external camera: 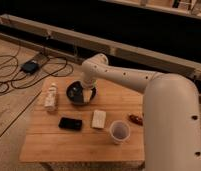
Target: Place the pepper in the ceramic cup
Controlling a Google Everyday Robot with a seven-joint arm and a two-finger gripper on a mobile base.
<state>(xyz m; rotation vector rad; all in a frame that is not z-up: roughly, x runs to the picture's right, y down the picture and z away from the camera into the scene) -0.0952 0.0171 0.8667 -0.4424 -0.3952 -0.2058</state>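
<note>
The small dark red pepper [136,119] lies on the wooden table [69,142] near its right edge, just right of the ceramic cup. The pale ceramic cup [119,132] stands upright at the front right of the table. My white arm reaches from the right across the table. My gripper [87,94] hangs over the wide dark bowl [74,92] at the back left, far from the pepper and the cup.
A pale bottle [51,96] lies at the table's left edge. A black flat device [70,123] and a pale rectangular packet [98,119] lie mid-table. Cables and a small box [31,65] lie on the floor at the left. A low wall runs behind.
</note>
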